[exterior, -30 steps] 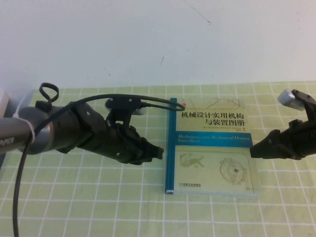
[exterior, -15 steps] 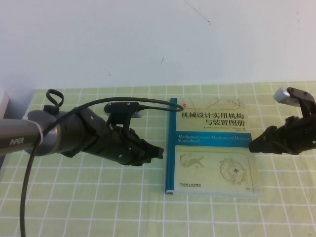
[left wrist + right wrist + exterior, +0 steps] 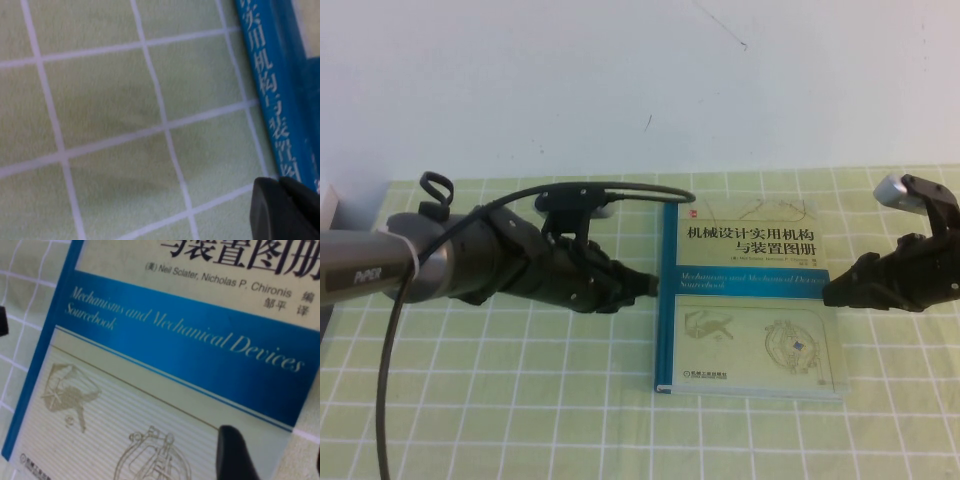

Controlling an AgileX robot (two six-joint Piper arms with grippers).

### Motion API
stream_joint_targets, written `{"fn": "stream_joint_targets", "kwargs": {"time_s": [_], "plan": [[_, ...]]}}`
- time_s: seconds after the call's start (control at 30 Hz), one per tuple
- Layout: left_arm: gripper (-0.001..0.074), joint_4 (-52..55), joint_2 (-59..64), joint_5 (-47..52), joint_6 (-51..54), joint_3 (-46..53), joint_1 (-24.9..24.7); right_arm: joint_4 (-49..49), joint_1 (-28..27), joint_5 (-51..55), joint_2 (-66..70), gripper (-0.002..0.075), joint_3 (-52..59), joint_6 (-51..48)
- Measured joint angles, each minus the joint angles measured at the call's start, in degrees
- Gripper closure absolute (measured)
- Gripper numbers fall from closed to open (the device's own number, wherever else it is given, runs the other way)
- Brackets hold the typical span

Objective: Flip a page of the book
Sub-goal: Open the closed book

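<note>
Book (image 3: 752, 300) closed; left tool (image 3: 650, 285) at spine, right tool (image 3: 832, 293) at fore-edge.

the book (image 3: 752, 300) has a pale yellow-green cover, teal spine and band, black title. the tablecloth (image 3: 520, 400) is light green with a white grid

Lab bench: checked cloth (image 3: 520, 400), bare wall (image 3: 620, 80).

Soft even light, faint shadows, wrist views blurred (close range)
</note>
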Motion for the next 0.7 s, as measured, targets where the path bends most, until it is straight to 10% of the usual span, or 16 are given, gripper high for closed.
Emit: {"fn": "stream_joint_targets", "kwargs": {"time_s": [0.7], "plan": [[0.0739,-7.1,4.8,0.6,2.1,-3.4,0.0,7.0,-0.1,4.2,6.0,0.0312,-0.5,-4.5]]}}
